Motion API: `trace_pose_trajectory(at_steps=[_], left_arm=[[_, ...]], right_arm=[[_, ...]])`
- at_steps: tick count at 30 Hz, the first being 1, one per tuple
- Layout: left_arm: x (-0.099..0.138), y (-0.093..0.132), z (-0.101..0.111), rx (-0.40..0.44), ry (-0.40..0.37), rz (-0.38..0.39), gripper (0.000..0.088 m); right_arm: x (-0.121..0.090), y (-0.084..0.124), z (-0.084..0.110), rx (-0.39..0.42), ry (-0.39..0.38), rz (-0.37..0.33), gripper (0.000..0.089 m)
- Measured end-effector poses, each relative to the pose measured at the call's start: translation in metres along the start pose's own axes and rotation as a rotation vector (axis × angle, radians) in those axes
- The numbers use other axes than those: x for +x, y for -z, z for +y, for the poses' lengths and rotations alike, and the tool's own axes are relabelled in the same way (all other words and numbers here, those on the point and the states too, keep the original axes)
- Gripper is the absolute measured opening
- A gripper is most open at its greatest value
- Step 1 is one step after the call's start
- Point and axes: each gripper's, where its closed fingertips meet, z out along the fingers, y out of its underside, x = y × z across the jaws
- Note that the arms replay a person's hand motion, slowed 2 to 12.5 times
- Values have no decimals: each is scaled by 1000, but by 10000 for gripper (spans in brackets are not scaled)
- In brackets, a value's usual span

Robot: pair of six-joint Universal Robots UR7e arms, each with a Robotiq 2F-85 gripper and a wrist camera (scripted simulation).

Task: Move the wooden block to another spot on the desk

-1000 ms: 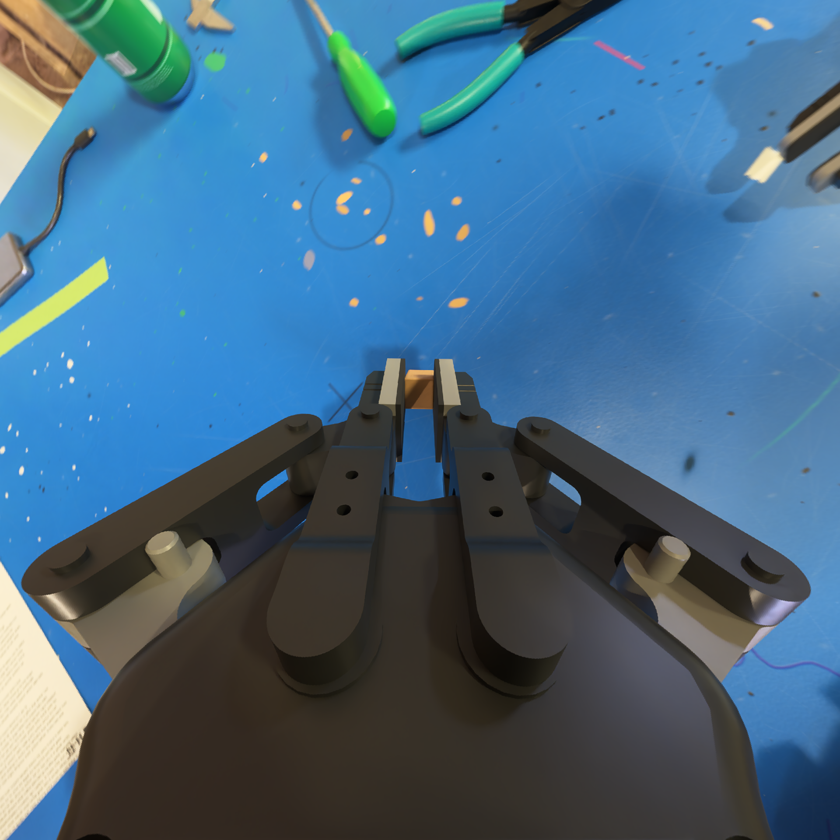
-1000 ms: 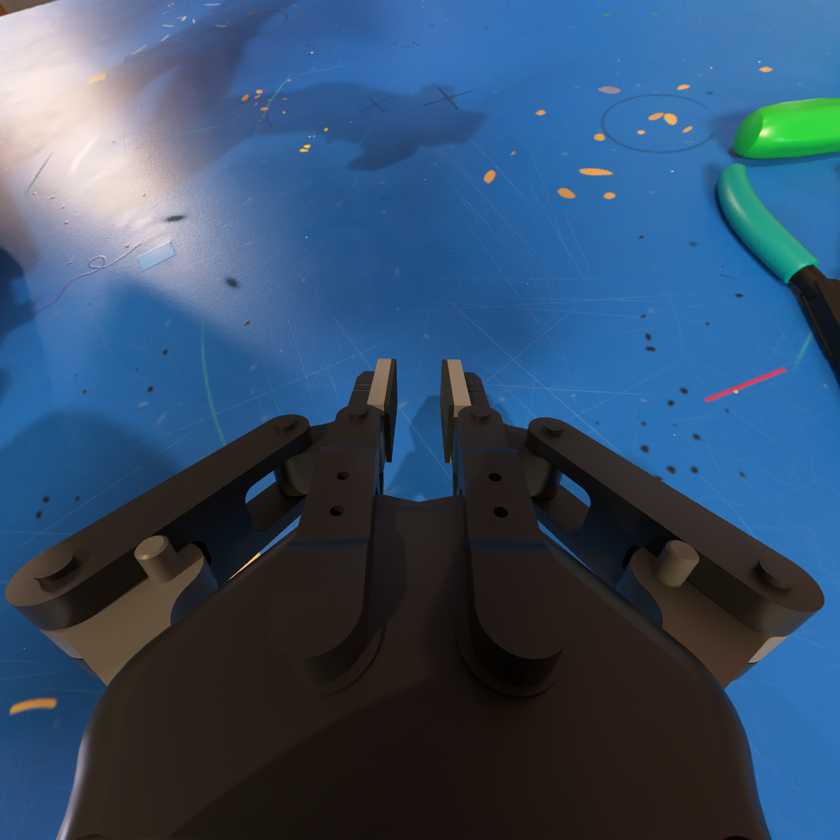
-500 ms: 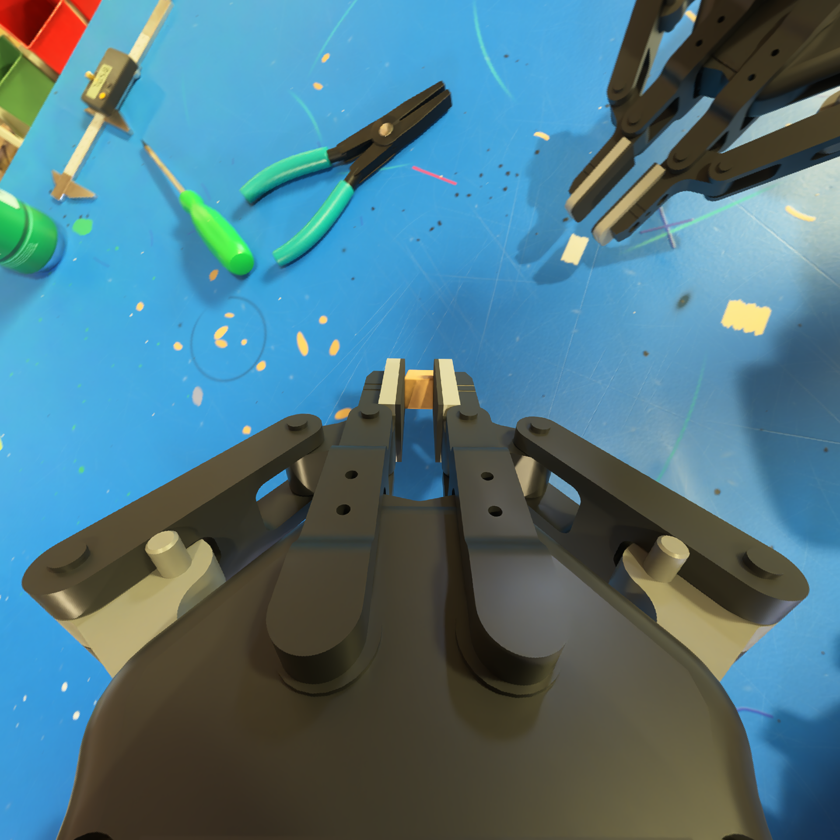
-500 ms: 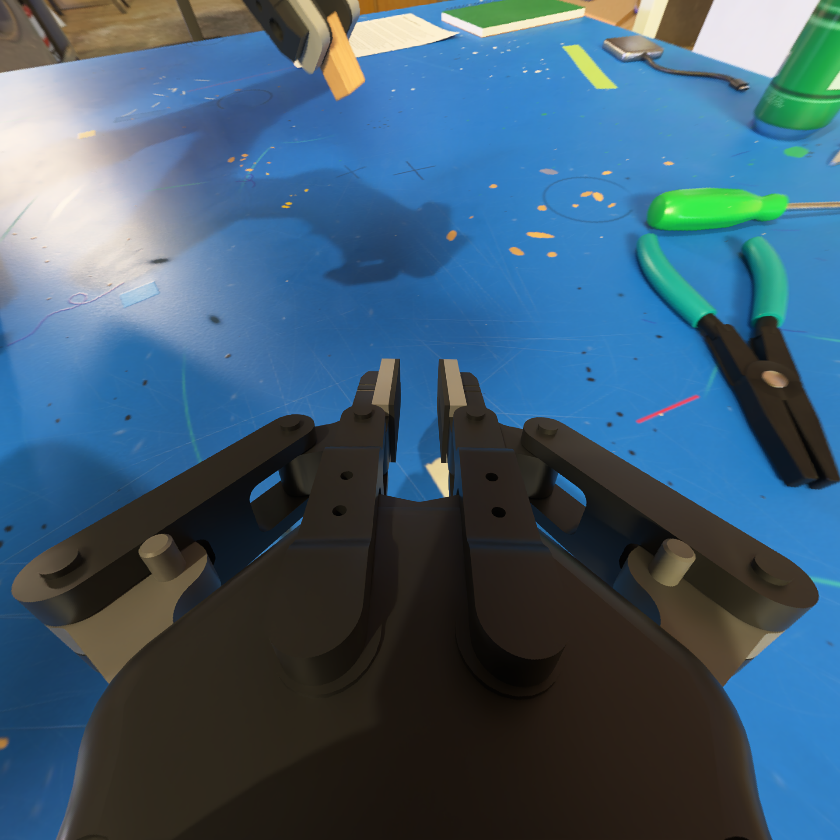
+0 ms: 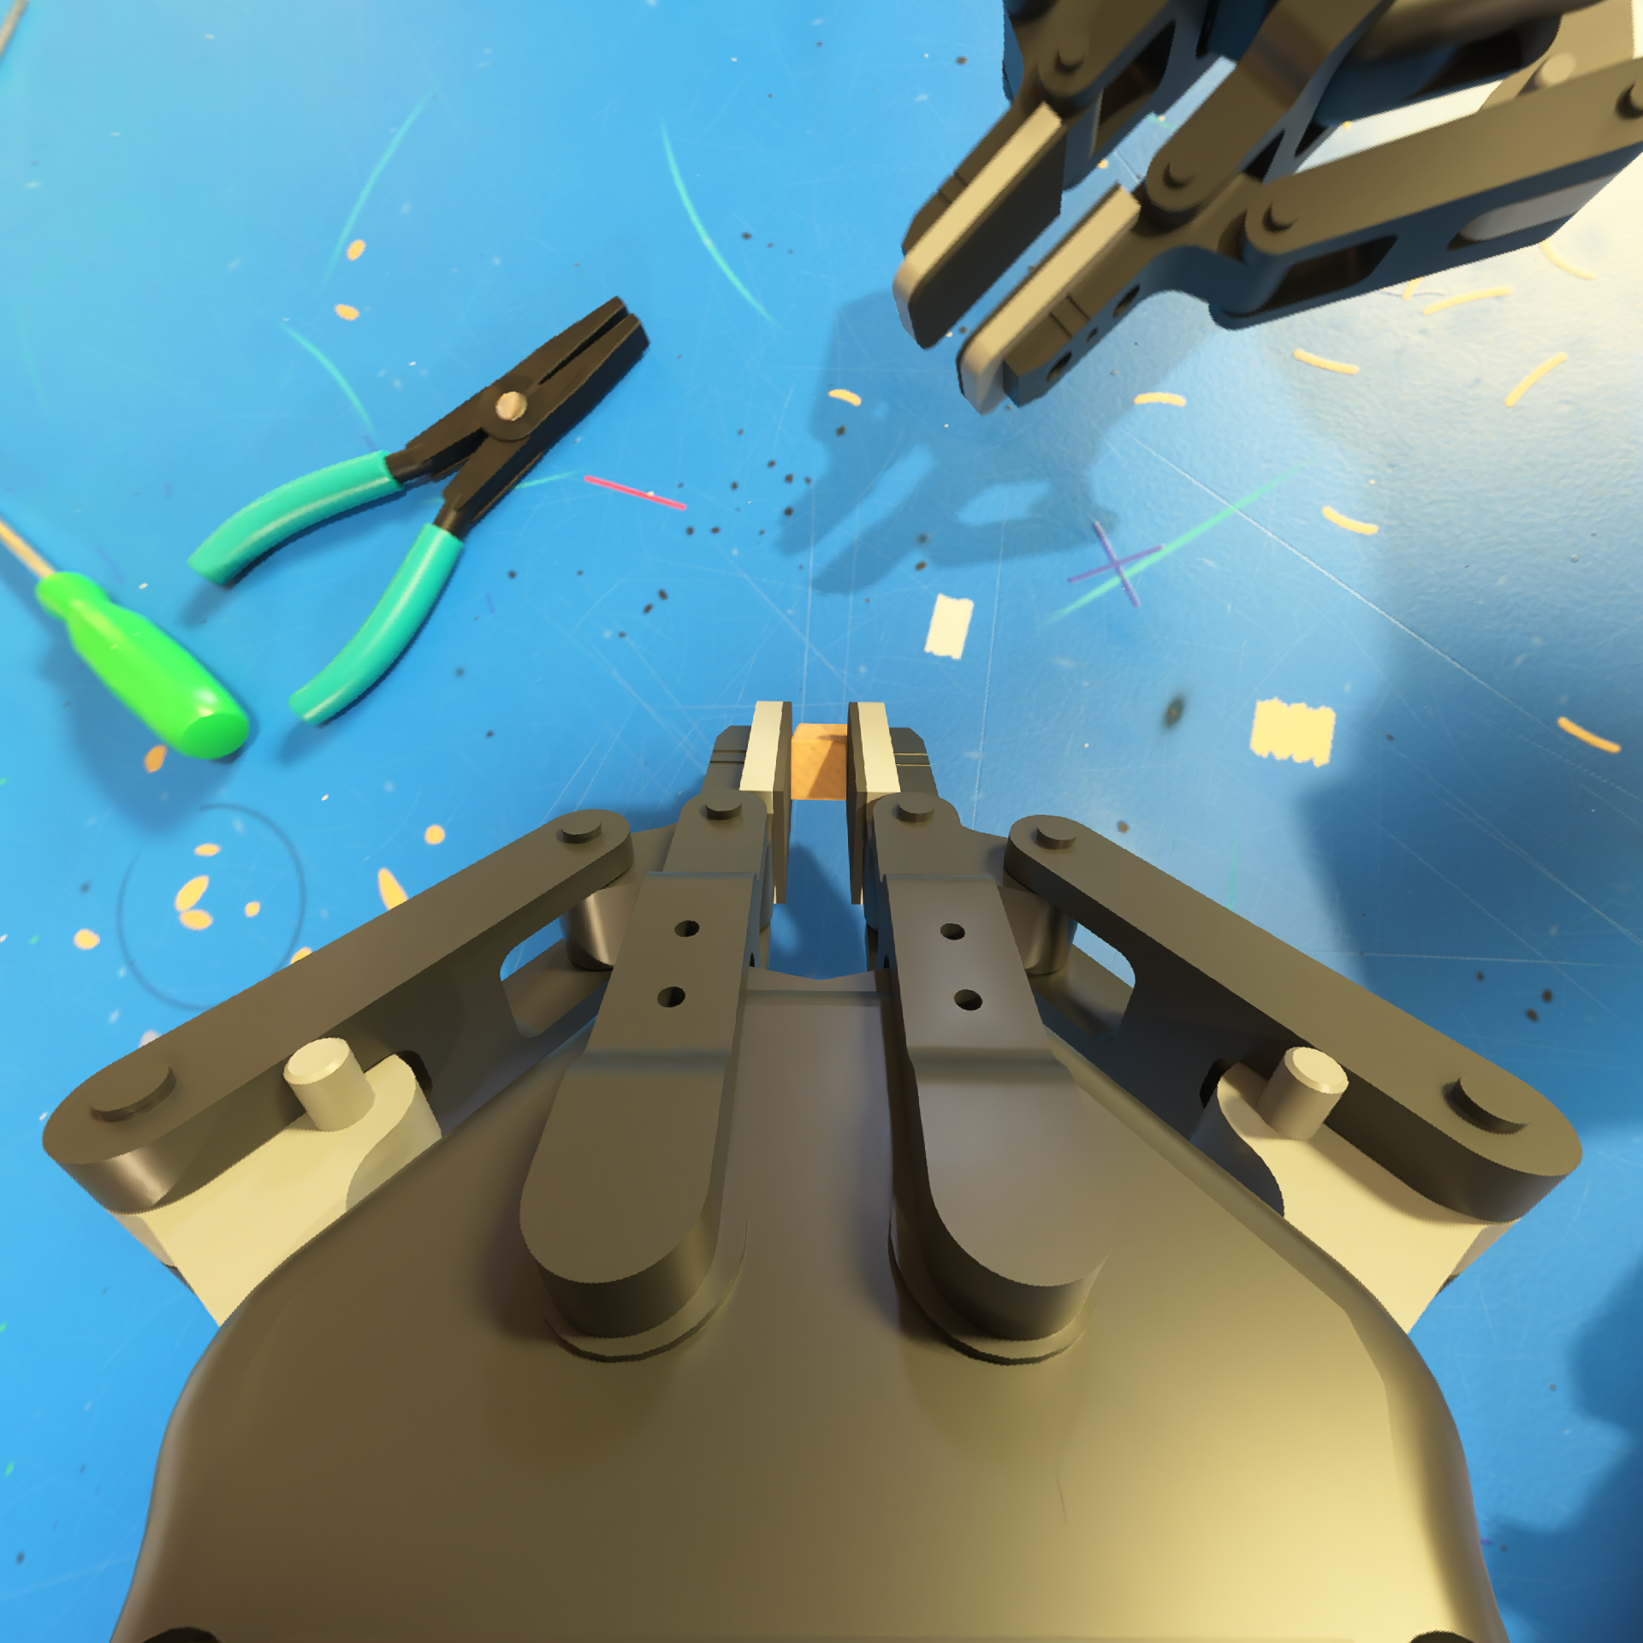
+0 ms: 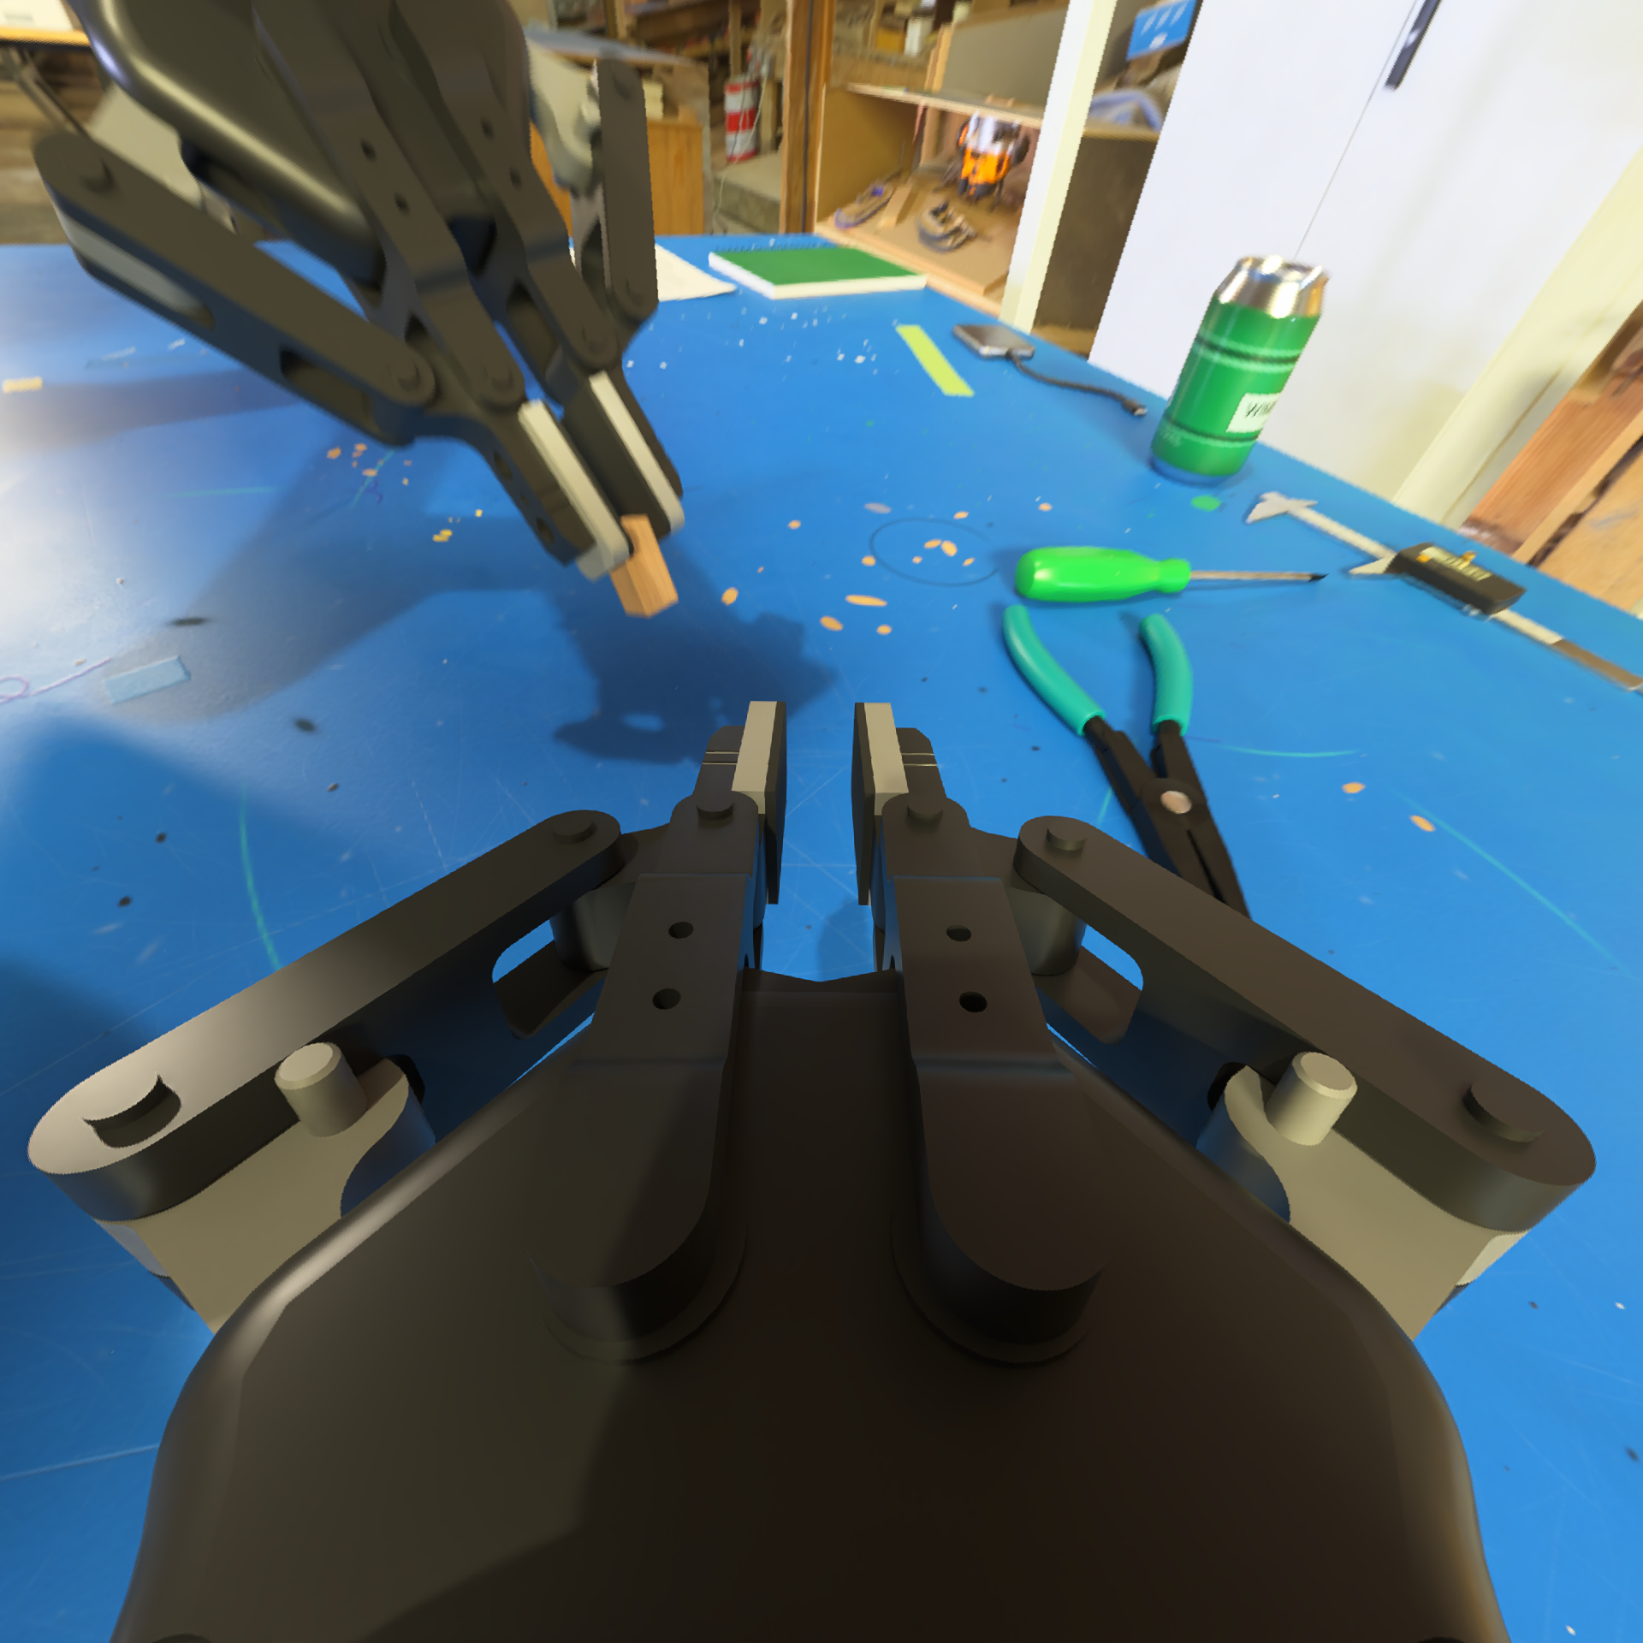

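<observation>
The wooden block (image 5: 818, 765) is a small tan piece clamped between the pads of my left gripper (image 5: 819, 738), which holds it in the air above the blue desk (image 5: 569, 676). In the right wrist view the left gripper (image 6: 622, 542) hangs at the upper left with the block (image 6: 646, 578) sticking out below its fingertips, over its own shadow. My right gripper (image 6: 819, 738) has a narrow gap between its pads and holds nothing. It also shows in the left wrist view (image 5: 956, 347) at the top right, above the desk and apart from the block.
Teal-handled pliers (image 6: 1147, 756) and a green screwdriver (image 6: 1102, 573) lie right of the right gripper; both show at the left in the left wrist view, pliers (image 5: 400, 516) and screwdriver (image 5: 142, 685). A green can (image 6: 1245, 364), a caliper (image 6: 1458, 578) and a green book (image 6: 818, 271) stand farther back.
The left gripper has carried the block up and toward the right gripper, which now looms larger. The right gripper has lifted and tilted up, bringing the far desk and room into view.
</observation>
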Motion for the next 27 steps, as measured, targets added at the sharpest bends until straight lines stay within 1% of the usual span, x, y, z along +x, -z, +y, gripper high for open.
trace_pose_trajectory(at_steps=[4,9,13,18,23,27], left_arm=[[5,-16,-7,-12,-10,33,111],[12,-35,-12,-35,-26,76,111],[21,-51,-14,-54,-31,123,111],[32,-72,-12,-83,-33,169,111],[38,-91,-8,-109,-28,177,111],[42,-101,-5,-122,-26,177,111]], right_arm=[[8,9,-11,63,-12,33,114],[16,16,-16,99,-40,64,98],[21,18,-16,97,-55,80,93],[23,17,-14,80,-60,84,101],[21,16,-11,67,-54,73,108],[18,14,-10,58,-45,65,110]])
